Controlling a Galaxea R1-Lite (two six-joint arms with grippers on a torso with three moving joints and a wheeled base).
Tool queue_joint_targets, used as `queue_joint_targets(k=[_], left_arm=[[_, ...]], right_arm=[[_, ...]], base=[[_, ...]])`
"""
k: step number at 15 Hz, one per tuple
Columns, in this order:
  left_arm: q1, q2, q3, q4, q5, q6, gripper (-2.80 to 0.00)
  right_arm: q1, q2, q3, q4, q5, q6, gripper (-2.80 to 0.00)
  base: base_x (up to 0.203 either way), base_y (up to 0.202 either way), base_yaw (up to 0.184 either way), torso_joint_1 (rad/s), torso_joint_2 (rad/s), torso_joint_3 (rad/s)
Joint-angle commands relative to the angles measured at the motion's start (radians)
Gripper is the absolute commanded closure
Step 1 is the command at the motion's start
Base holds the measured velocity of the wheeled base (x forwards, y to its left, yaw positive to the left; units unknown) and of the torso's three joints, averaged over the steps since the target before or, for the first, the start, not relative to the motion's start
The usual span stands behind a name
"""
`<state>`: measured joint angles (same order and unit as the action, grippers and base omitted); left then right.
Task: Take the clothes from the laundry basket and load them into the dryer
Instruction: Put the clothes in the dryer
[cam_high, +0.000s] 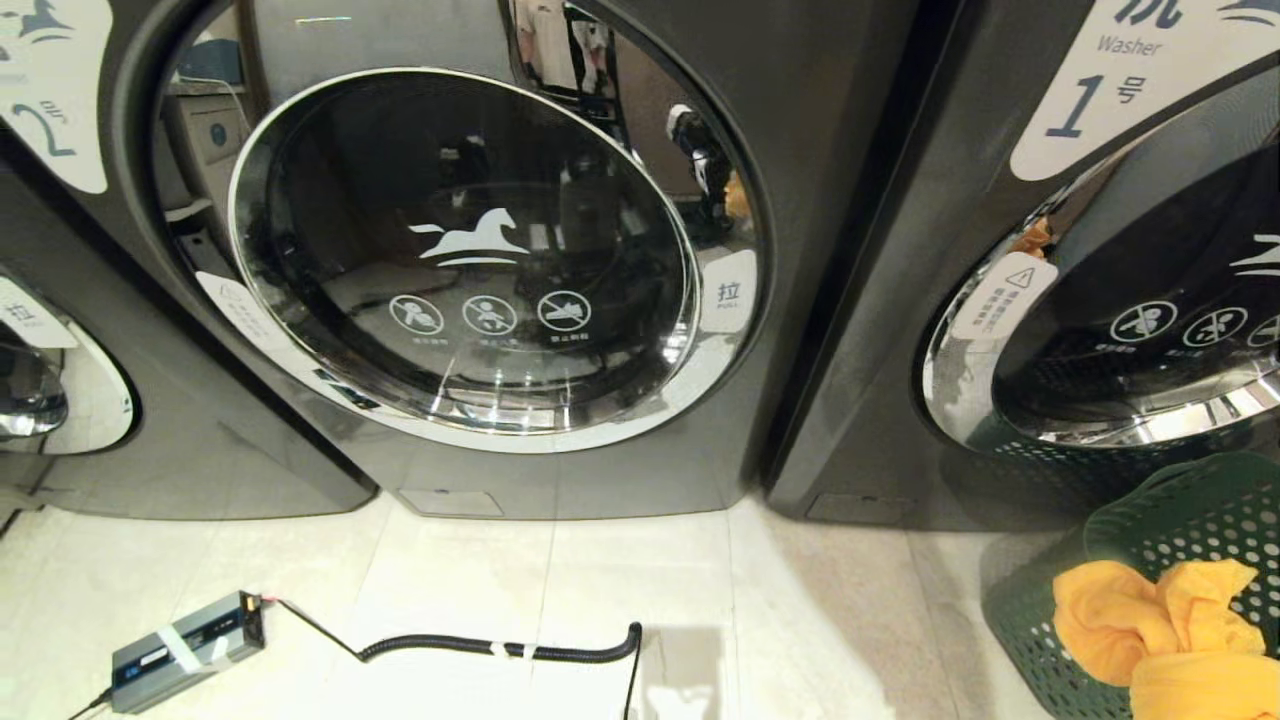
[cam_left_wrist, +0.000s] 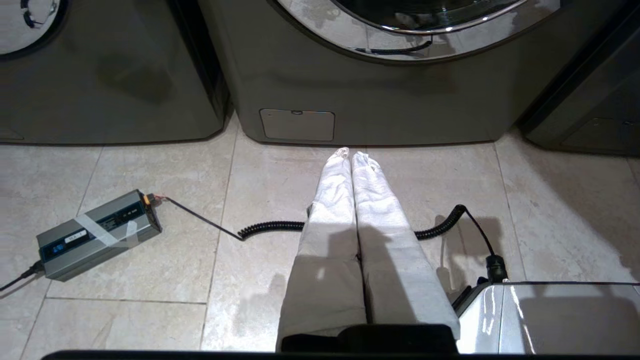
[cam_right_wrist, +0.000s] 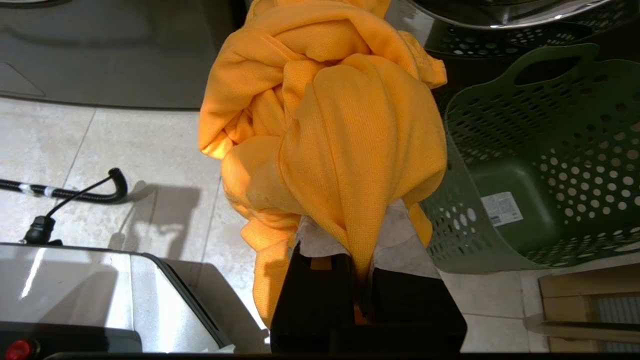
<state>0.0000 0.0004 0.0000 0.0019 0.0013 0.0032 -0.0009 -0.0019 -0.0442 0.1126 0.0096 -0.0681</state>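
The right gripper (cam_right_wrist: 357, 240) is clamping the yellow-orange clothes (cam_right_wrist: 325, 120), jaws closed on a fold; the bundle is hanging just beside the green laundry basket (cam_right_wrist: 550, 165), above the tiled floor (cam_right_wrist: 150, 150). The left gripper (cam_left_wrist: 350, 160) is resting with fingers pressed together, empty, pointing at the washer (cam_left_wrist: 360, 95). The dryer is out of frame.

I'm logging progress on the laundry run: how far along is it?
Done: the right tool is shut on the clothes, lifted out of the laundry basket, which now looks empty. In hand: carrying the bundle. Left: no dryer door is in view, only closed washer doors, so opening and loading remain. The left tool hangs shut, idle.
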Motion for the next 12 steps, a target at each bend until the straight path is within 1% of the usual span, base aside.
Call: queue_joint_targets(k=[1,9,12], left_arm=[[0.001,0.000,0.000,0.000,0.000,0.000,0.00],[0.001,0.000,0.000,0.000,0.000,0.000,0.00],[0.000,0.000,0.000,0.000,0.000,0.000,0.00]], right_arm=[[0.000,0.000,0.000,0.001,0.000,-0.001,0.00],[0.001,0.000,0.001,0.001,0.001,-0.002,0.00],[-0.001,0.000,0.001,0.001,0.004,-0.015,0.00]], base=[[0.000,0.200,-0.005,0.002,0.00,0.002],[0.000,0.195,-0.001,0.001,0.00,0.001],[0.000,0.195,-0.001,0.002,0.00,-0.002]])
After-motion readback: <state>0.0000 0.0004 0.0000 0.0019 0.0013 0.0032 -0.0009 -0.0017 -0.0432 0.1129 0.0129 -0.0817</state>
